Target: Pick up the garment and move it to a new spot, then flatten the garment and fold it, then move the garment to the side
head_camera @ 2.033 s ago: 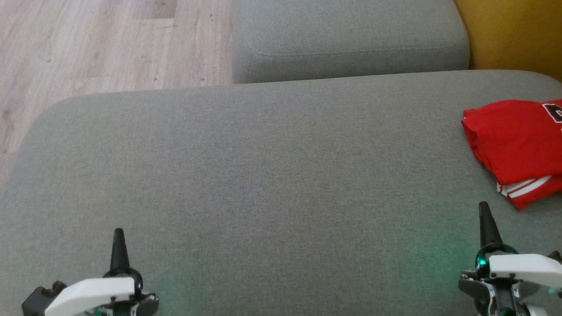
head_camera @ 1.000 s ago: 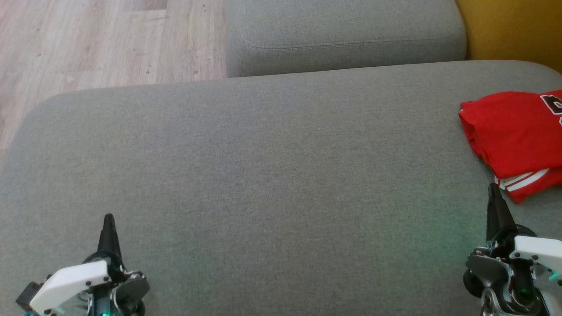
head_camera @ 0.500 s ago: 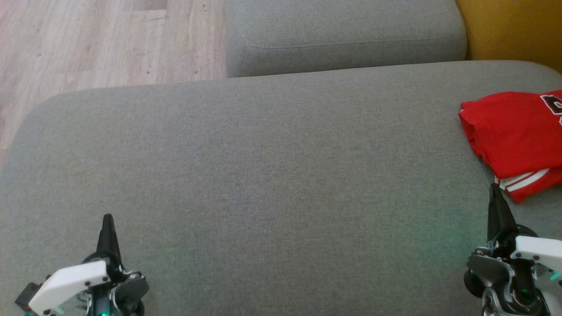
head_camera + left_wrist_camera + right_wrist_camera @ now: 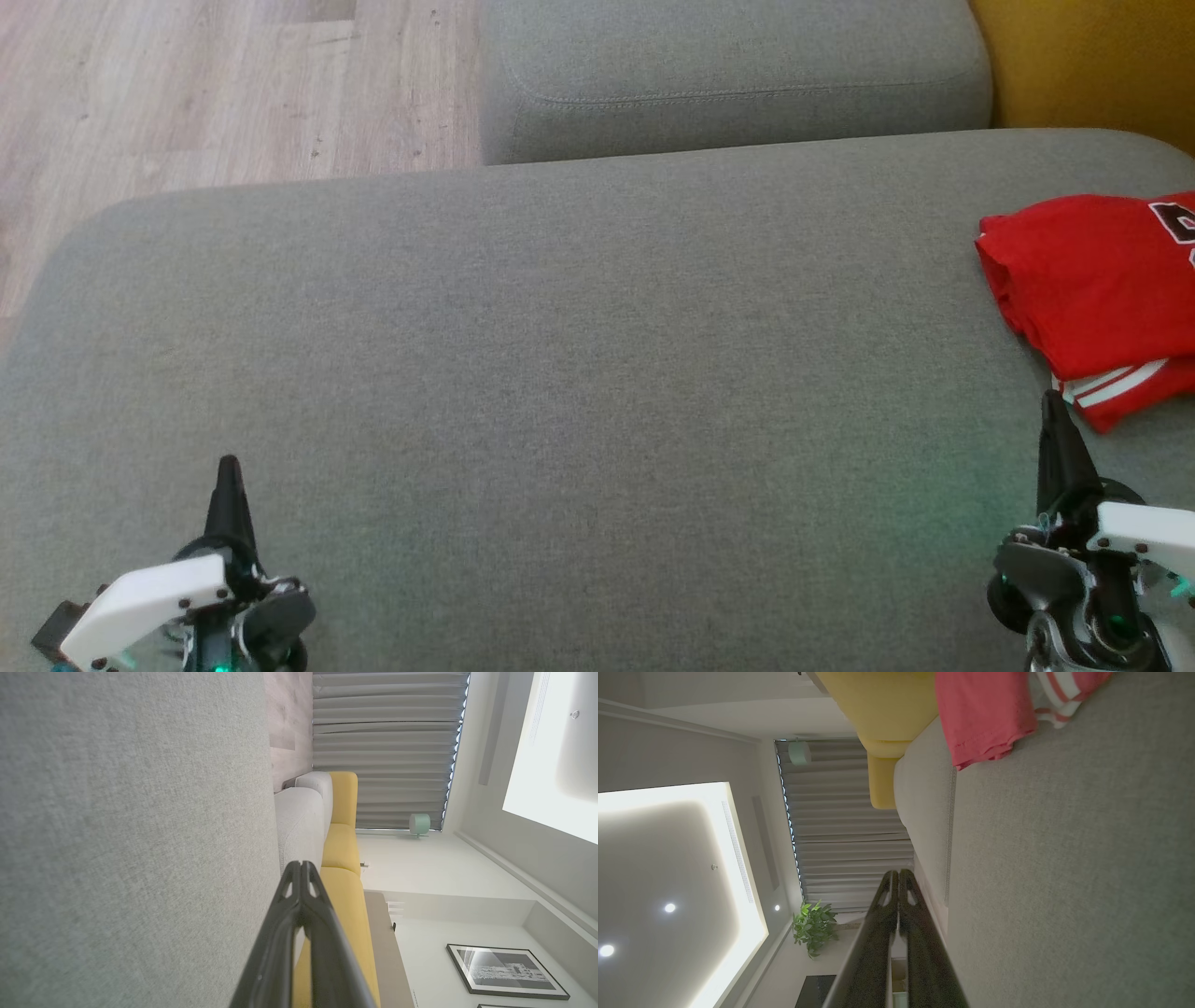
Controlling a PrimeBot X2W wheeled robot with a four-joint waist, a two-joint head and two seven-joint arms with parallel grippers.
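Handling: judged the red jersey [image 4: 1083,280], lying folded at the grey sofa cushion's [image 4: 560,373] right edge just beyond the right gripper [image 4: 1055,411], soft, light and floppy, best pinched through its stacked near hem; found that gripper and the left gripper [image 4: 227,471] closed tight, holding nothing.

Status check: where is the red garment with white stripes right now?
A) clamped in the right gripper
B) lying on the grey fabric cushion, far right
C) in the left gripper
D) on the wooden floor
B: the red garment with white stripes lies on the grey fabric cushion; the right gripper and left gripper are shut on nothing.
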